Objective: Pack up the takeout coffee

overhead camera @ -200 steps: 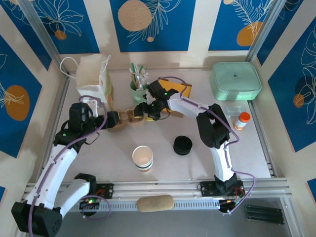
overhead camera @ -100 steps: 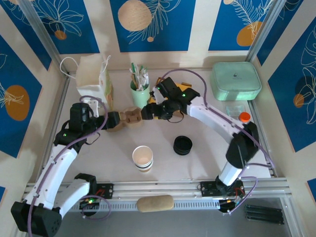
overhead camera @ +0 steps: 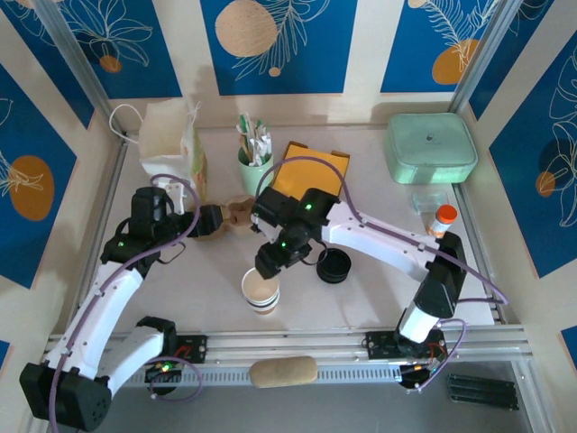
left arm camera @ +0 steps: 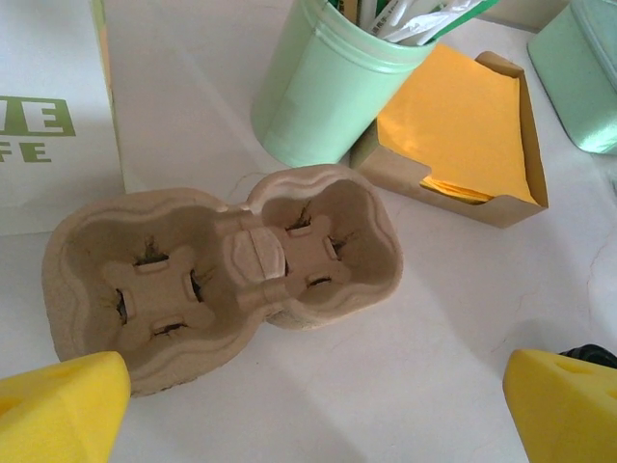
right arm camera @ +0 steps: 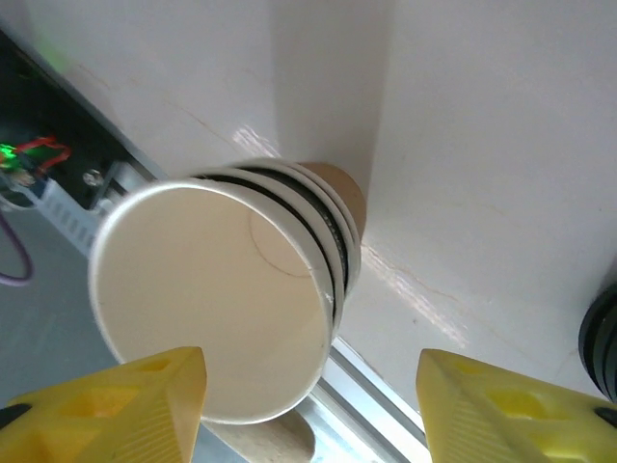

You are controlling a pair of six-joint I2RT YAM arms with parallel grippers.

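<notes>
The takeout coffee cup (overhead camera: 261, 291) stands upright and lidless near the table's front edge, kraft brown with white and dark bands at its rim. In the right wrist view the cup (right arm camera: 227, 289) shows its white inside, and its rim lies toward the left fingertip (right arm camera: 116, 405). My right gripper (overhead camera: 269, 263) (right arm camera: 313, 410) hovers over the cup, open, with nothing gripped. The black lid (overhead camera: 334, 266) (right arm camera: 603, 342) lies just right of the cup. My left gripper (overhead camera: 210, 219) (left arm camera: 313, 410) is open beside the pulp cup carrier (overhead camera: 236, 215) (left arm camera: 222, 275), apart from it.
A mint-green utensil cup (overhead camera: 255, 169) (left arm camera: 333, 92) and an orange napkin box (overhead camera: 311, 171) (left arm camera: 463, 125) stand behind the carrier. The paper bag (overhead camera: 171, 142) (left arm camera: 53, 116) is at the back left. A mint container (overhead camera: 431, 149) and an orange-capped bottle (overhead camera: 442, 219) sit on the right.
My right arm has swung from beside the carrier at the back toward the near edge and now sits over the cup. The left arm has stayed put.
</notes>
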